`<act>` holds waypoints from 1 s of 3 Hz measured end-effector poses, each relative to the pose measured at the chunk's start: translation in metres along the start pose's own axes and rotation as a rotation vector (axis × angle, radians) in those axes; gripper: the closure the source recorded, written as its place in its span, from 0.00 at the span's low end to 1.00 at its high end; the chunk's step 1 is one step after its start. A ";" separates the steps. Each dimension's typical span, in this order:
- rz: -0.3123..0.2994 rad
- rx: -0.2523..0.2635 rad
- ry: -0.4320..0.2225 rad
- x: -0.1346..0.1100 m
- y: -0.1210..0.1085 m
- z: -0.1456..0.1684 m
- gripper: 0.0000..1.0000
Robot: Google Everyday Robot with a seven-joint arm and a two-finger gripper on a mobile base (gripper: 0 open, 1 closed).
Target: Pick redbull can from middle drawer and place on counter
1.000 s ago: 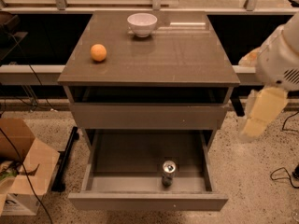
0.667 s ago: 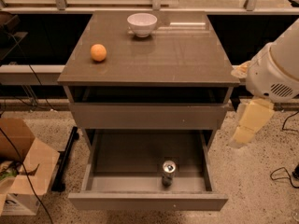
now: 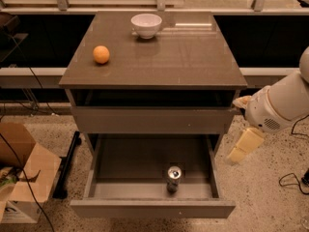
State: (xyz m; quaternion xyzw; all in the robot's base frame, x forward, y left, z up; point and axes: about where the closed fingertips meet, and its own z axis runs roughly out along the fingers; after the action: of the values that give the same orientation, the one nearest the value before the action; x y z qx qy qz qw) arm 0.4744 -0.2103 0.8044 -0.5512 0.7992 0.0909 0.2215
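Note:
The redbull can [image 3: 174, 178] stands upright in the open middle drawer [image 3: 130, 164], near its front wall and slightly right of centre; its silver top with the pull tab faces up. The counter [image 3: 169, 57] is the glossy grey-brown top of the cabinet above. My gripper [image 3: 244, 146] hangs from the white arm [image 3: 282, 104] to the right of the cabinet. It is outside the drawer's right wall, above the floor and well apart from the can.
An orange [image 3: 101, 54] lies at the counter's left and a white bowl [image 3: 146, 25] at its back. A shut drawer front [image 3: 152, 120] is above the open drawer. A cardboard box [image 3: 21, 178] stands on the floor at left, and a cable [image 3: 289, 180] lies at right.
My arm and gripper have moved left and down, from beside the counter's right edge towards the right side of the open drawer. The can, the orange and the bowl have not moved.

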 end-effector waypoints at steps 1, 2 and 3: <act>0.003 -0.002 -0.004 0.001 -0.002 0.005 0.00; 0.027 -0.009 0.014 -0.001 -0.002 0.019 0.00; 0.071 -0.068 -0.022 0.000 0.008 0.067 0.00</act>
State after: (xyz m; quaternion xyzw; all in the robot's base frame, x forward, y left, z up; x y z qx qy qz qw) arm 0.4843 -0.1809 0.7444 -0.5289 0.8122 0.1317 0.2081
